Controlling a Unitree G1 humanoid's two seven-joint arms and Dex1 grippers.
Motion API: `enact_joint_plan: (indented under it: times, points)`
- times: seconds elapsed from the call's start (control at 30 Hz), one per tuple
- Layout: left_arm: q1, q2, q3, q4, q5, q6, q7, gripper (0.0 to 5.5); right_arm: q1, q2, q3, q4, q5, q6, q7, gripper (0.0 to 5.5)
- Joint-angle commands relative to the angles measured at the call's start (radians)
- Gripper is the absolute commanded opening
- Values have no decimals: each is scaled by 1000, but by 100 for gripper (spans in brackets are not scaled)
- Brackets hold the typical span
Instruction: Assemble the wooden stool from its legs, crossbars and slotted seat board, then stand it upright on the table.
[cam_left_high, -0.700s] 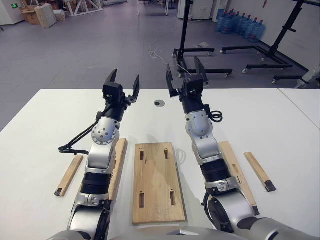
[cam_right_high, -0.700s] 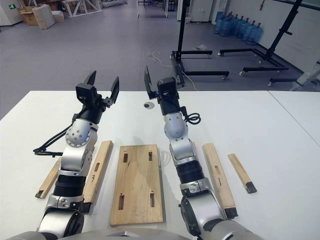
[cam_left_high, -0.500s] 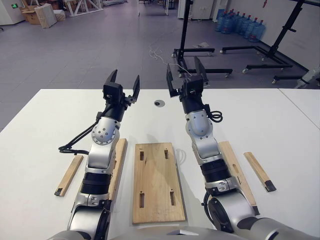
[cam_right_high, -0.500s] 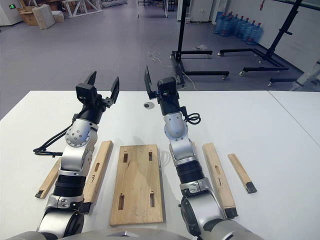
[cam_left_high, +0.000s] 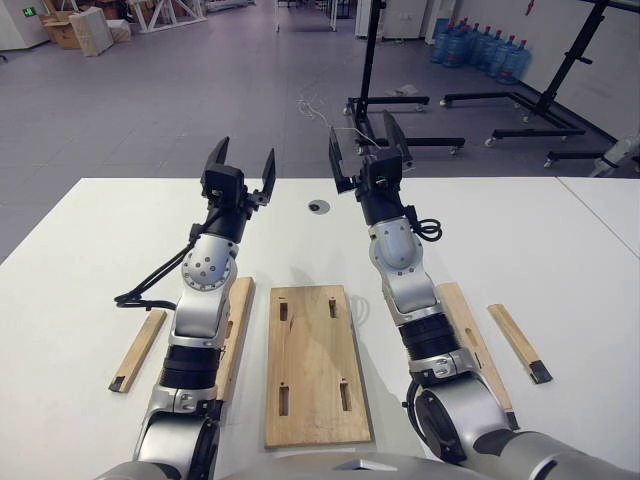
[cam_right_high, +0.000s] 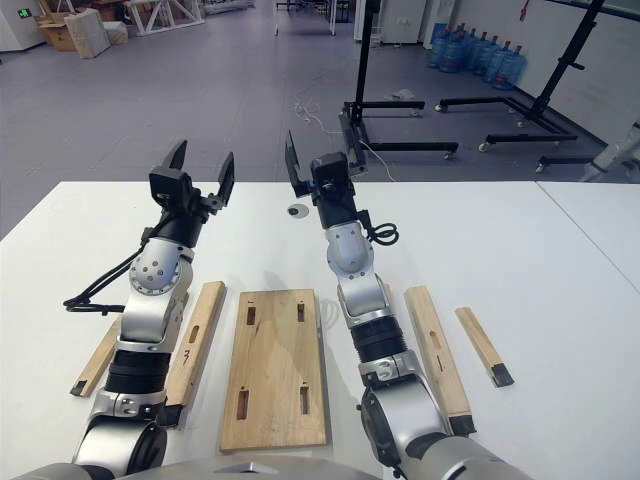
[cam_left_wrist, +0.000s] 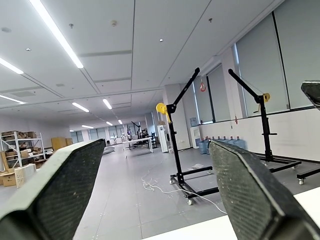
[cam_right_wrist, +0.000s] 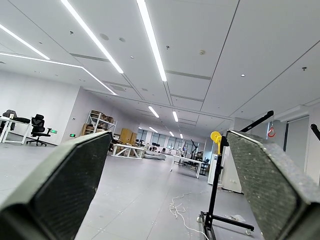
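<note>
I have both arms stretched toward the far edge of the table (cam_left_high: 80, 240). The left gripper (cam_left_high: 246, 152) and right gripper (cam_left_high: 358, 128) are raised there, each with its jaws spread wide and holding nothing. The slotted seat board (cam_left_high: 315, 365) lies flat near the front edge, between the arms. The left leg plank (cam_left_high: 241, 310) and left crossbar (cam_left_high: 138, 350) lie toward the left edge. The right leg plank (cam_left_high: 470, 330) and right crossbar (cam_left_high: 518, 343) lie toward the right edge.

Grey floor (cam_left_high: 150, 100), black wheeled stands (cam_left_high: 388, 101), water bottles (cam_left_high: 485, 50); ceiling strip lights (cam_right_wrist: 151, 42), tall windows (cam_left_wrist: 255, 70)
</note>
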Motion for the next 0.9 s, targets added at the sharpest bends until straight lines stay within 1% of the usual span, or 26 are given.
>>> enact_joint_plan:
  times: [0.03, 0.6, 0.83, 0.9]
  points:
    - [7, 4, -5, -2, 12, -6, 6, 379, -16, 6, -2, 3, 6, -4, 1, 423]
    - [12, 3, -8, 1, 15, -12, 18, 379, -28, 0, 1, 18, -23, 9, -14, 423]
    - [-2, 8, -11, 11, 13, -15, 10, 379, -32, 0, -13, 22, 4, 23, -3, 423]
    - [1, 8, -14, 9, 14, -16, 9, 379, -23, -1, -32, 4, 44, 59, 17, 423]
